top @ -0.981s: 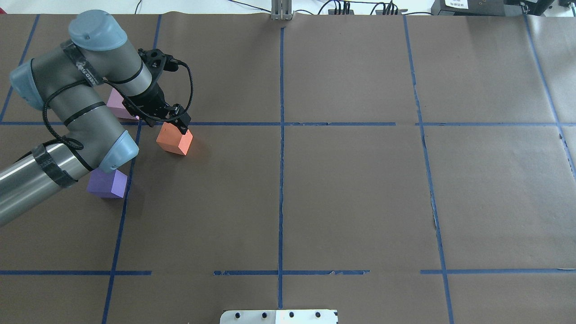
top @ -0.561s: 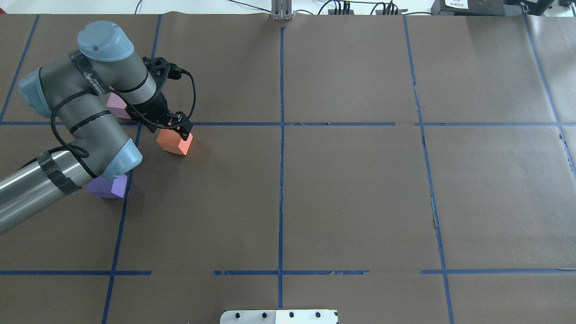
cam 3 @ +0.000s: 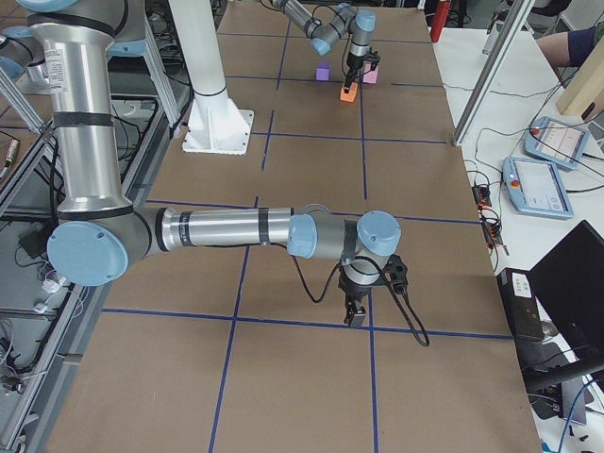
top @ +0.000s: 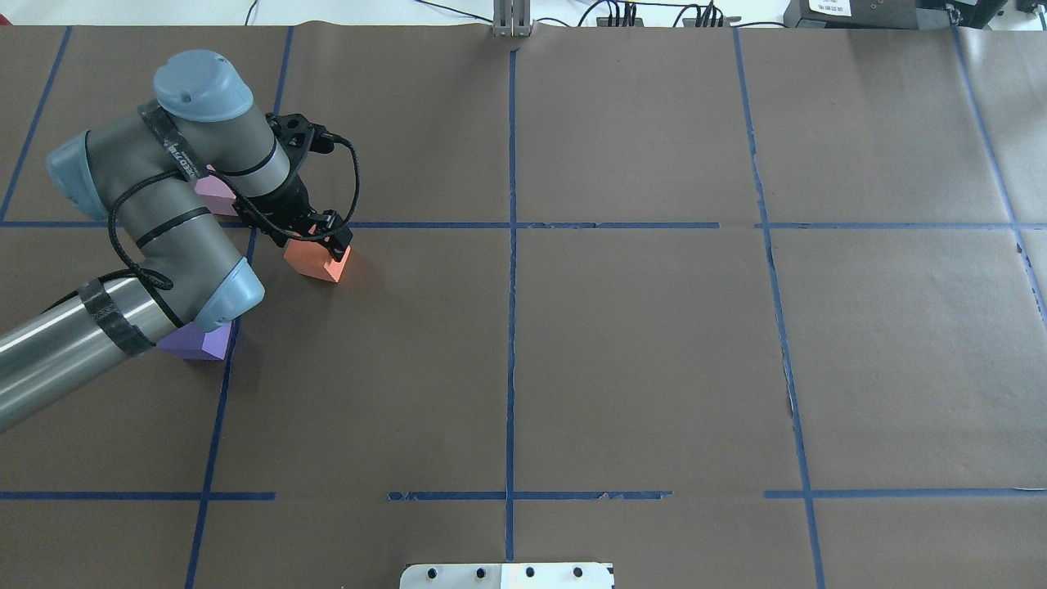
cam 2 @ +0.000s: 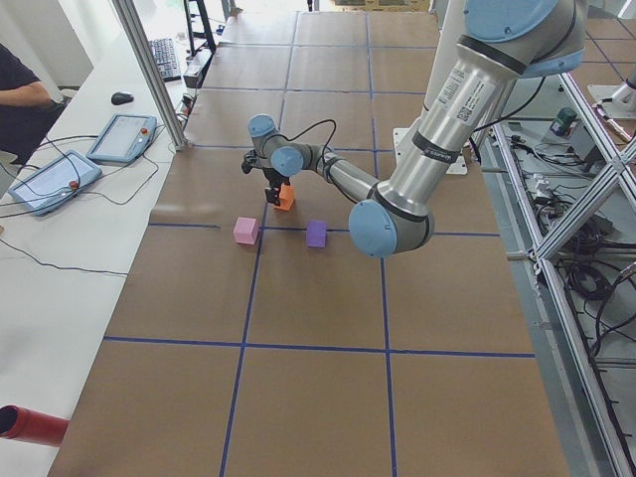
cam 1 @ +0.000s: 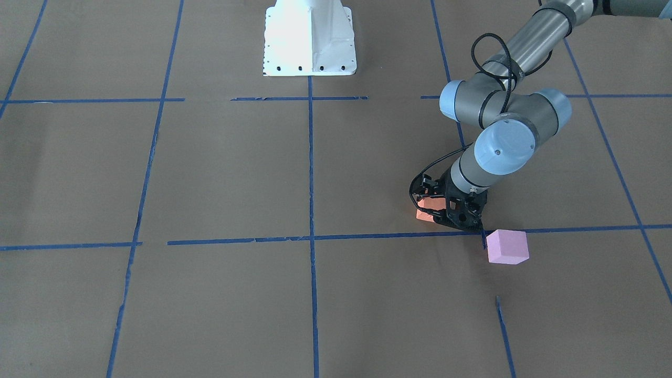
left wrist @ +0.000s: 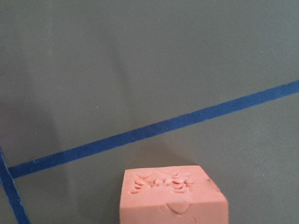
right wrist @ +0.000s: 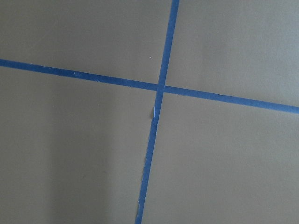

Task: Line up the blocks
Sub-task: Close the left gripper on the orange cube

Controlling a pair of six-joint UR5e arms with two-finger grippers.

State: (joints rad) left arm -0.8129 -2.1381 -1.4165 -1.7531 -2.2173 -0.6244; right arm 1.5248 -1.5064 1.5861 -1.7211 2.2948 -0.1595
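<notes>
The orange block [top: 315, 262] sits on the brown table paper just below a blue tape line; it also shows in the front view [cam 1: 423, 212] and, with its embossed top, in the left wrist view [left wrist: 173, 196]. My left gripper [top: 329, 241] is down over it, its fingers open on either side of it. The pale pink block [cam 1: 506, 247] lies just beyond the gripper, partly hidden by the arm in the overhead view [top: 209, 195]. The violet-blue block [top: 200, 342] lies nearer the robot, half under my left arm's elbow. My right gripper [cam 3: 356, 316] hangs over a tape crossing far from the blocks; I cannot tell its state.
Blue tape lines [top: 511, 327] divide the table into squares. The white robot base plate [cam 1: 310, 37] stands at the robot's edge. A metal post [top: 511, 20] and cables are at the far edge. Tablets [cam 2: 119, 137] lie on the side bench.
My left arm has come down and shifted slightly right, bringing the gripper lower over the orange block. The blocks have not moved.
</notes>
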